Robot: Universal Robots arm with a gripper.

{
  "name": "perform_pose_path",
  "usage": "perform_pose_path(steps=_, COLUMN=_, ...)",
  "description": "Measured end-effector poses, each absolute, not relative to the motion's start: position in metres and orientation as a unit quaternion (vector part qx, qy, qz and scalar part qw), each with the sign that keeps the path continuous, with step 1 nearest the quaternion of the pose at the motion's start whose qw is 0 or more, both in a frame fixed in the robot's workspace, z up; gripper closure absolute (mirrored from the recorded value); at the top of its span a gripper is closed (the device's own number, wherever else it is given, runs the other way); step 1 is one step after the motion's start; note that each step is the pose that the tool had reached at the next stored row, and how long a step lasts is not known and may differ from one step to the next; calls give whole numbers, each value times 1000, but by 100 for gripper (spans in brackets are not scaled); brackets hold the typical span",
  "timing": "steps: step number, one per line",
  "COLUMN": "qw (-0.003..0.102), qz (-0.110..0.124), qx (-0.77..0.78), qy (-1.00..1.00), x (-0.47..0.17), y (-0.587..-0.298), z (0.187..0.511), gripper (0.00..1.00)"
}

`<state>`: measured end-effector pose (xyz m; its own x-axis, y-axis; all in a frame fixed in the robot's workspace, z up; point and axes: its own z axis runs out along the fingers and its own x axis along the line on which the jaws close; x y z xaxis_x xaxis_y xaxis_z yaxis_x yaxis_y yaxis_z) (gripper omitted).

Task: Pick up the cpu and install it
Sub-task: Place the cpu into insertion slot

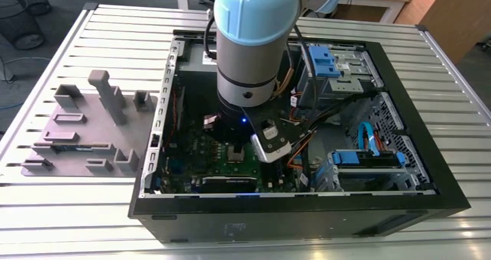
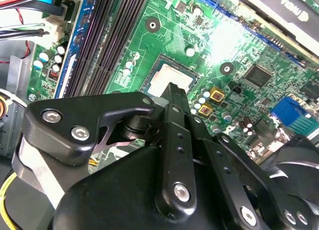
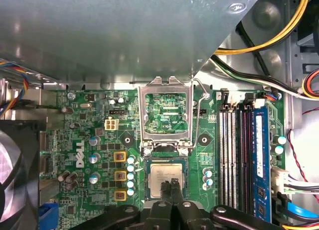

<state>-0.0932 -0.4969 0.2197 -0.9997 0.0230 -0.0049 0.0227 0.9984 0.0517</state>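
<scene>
The cpu (image 3: 160, 173), a small square chip with a dull silvery top, lies flat in its socket on the green motherboard (image 3: 89, 135). It also shows in the second wrist view as the cpu (image 2: 167, 79). The socket's metal frame lid (image 3: 166, 113) stands hinged open beside it. My gripper (image 3: 172, 184) has its two black fingers pressed together, tips over the chip's near edge. In the second wrist view the gripper (image 2: 174, 89) reaches the same edge. Whether the tips touch the chip I cannot tell. In the exterior view the arm (image 1: 245, 70) reaches down into the open computer case (image 1: 399, 174).
A grey power-supply box (image 3: 124, 36) overhangs the board beyond the socket. Memory slots (image 3: 232, 155) with a blue stick (image 3: 259, 160) run along one side, a fan (image 3: 15, 175) on the other. Cables (image 3: 269, 36) cross the case corner. A grey fixture tray (image 1: 84, 133) lies at the exterior view's left.
</scene>
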Motion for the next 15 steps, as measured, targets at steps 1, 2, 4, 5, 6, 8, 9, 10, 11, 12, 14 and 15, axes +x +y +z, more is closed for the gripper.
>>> perform_pose_path(steps=1, qw=3, qz=26, qx=11, qy=1000, x=-94, y=-497, z=220, gripper=89)
perform_pose_path(steps=2, qw=3, qz=26, qx=11, qy=1000, x=-94, y=-497, z=219, gripper=89)
perform_pose_path(steps=4, qw=3, qz=26, qx=11, qy=1000, x=-95, y=-497, z=219, gripper=89)
perform_pose_path(steps=5, qw=3, qz=26, qx=11, qy=1000, x=-95, y=-497, z=219, gripper=89)
perform_pose_path(steps=6, qw=3, qz=26, qx=11, qy=1000, x=-95, y=-497, z=219, gripper=89)
perform_pose_path(steps=8, qw=3, qz=26, qx=11, qy=1000, x=-95, y=-497, z=219, gripper=89)
perform_pose_path(steps=9, qw=3, qz=26, qx=11, qy=1000, x=-95, y=-497, z=219, gripper=89)
perform_pose_path(steps=10, qw=3, qz=26, qx=11, qy=1000, x=-95, y=-497, z=219, gripper=89)
perform_pose_path(steps=11, qw=3, qz=26, qx=11, qy=1000, x=-95, y=-497, z=219, gripper=89)
perform_pose_path(steps=12, qw=3, qz=26, qx=11, qy=1000, x=-95, y=-497, z=219, gripper=89)
perform_pose_path(steps=14, qw=3, qz=26, qx=11, qy=1000, x=-95, y=-497, z=220, gripper=89)
perform_pose_path(steps=15, qw=3, qz=26, qx=12, qy=1000, x=-95, y=-497, z=220, gripper=89)
